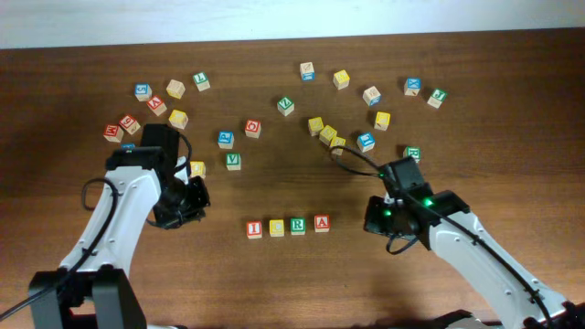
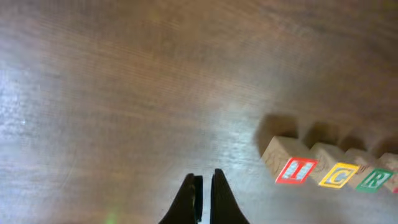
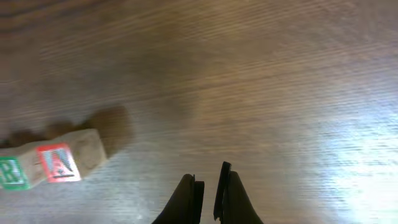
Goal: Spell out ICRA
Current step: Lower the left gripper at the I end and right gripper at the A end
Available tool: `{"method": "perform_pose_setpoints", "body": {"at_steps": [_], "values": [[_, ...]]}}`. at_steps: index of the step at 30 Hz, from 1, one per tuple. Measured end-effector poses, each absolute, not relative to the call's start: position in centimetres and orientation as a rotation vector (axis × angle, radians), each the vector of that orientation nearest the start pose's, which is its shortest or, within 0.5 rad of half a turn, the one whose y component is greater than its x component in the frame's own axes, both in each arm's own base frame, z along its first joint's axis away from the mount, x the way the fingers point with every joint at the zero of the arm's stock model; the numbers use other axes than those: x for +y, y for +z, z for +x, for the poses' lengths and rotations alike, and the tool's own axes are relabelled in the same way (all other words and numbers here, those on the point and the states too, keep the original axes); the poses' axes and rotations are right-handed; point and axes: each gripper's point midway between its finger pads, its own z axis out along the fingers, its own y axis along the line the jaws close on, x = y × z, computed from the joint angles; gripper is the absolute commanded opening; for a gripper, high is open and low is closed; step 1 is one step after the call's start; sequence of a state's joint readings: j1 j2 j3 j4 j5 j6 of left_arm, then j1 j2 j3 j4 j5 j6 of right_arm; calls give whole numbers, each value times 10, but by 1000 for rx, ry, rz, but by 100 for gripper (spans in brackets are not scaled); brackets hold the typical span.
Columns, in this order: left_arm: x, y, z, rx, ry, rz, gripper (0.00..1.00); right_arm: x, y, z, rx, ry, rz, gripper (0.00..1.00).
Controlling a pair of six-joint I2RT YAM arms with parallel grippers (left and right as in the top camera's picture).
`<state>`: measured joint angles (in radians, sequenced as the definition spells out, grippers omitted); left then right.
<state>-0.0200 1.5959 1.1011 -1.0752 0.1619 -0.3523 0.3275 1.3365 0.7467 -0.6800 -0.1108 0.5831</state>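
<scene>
Row check: I block (image 1: 254, 228), C block (image 1: 276, 228), R block (image 1: 298, 225) and A block (image 1: 322, 222) sit side by side, with small gaps, on the table (image 1: 494, 64).

Left gripper (image 2: 203, 177): near the row's I end, fingers closed, empty.

Right gripper (image 3: 208, 171): near the row's A end, fingers nearly together, empty.

Loose blocks (image 1: 233, 161) lie scattered beyond the row.

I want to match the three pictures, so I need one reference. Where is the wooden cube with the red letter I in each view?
Overhead: the wooden cube with the red letter I is at lower centre, at the left end of the row of cubes.
Left wrist: lower right.
Right wrist: not in it.
Shared landmark: the wooden cube with the green letter R.
</scene>
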Motion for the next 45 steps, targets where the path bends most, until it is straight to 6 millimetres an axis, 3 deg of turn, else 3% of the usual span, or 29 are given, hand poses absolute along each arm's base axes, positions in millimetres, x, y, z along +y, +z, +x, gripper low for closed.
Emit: {"method": "perform_pose_setpoints", "body": {"at_steps": [3,6,12,19,23,25,30,34,36,45], "values": [[-52,67,277,3097,-256,-416,0,125,54,252,2845,390,248,4],[-68,56,275,3092,-232,-312,0,129,53,253,2844,394,229,4],[-63,30,258,3119,-167,-296,0,132,24,259,2901,362,239,4],[-80,6,248,3105,-344,-291,0,140,25,264,2885,418,228,4],[-87,5,245,3109,-389,-275,0,141,26,266,2875,428,225,4],[-100,5,244,3108,-407,-202,0,142,26,268,2869,435,223,4],[-110,6,246,3091,-417,-140,0,144,10,265,2914,434,228,4],[-112,6,247,3084,-419,-131,0,170,10,272,2874,541,145,4],[-118,6,244,3089,-420,-94,0,187,9,266,2875,575,69,4],[-131,7,245,3071,-439,-85,0,193,12,266,2867,625,54,4]]}}
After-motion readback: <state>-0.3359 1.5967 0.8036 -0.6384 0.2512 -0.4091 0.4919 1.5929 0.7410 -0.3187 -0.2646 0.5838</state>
